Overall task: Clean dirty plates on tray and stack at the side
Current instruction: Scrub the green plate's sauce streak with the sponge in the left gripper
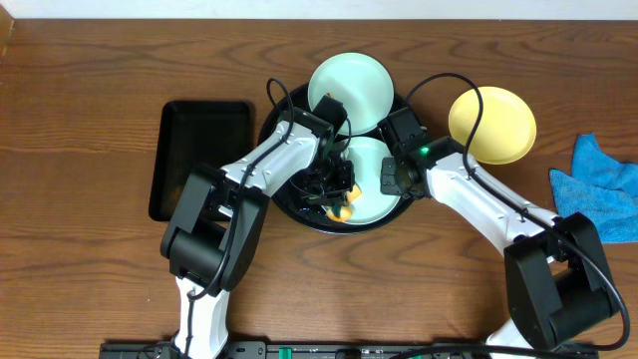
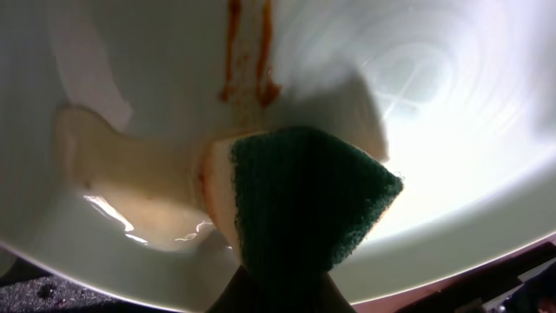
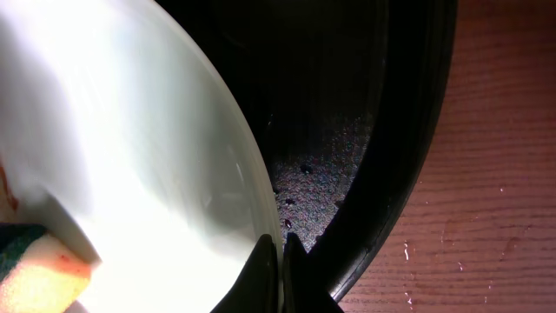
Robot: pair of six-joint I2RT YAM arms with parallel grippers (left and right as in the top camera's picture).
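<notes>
green sponge (image 2: 304, 200) gripped by left hand (image 1: 334, 187), on smeared mint plate (image 2: 452, 113), right hand (image 3: 280, 265) pinching its rim

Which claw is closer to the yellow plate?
Right. The right claw grips the mint plate's rim nearest the yellow plate; the left claw, with the sponge, is beyond it.

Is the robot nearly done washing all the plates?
Not yet. The yellow plate sits off the tray, on the table. The left tool holds a sponge on a mint plate that shows a brown smear; the right tool pinches its rim. The other mint plate waits; nothing is stacked.
</notes>
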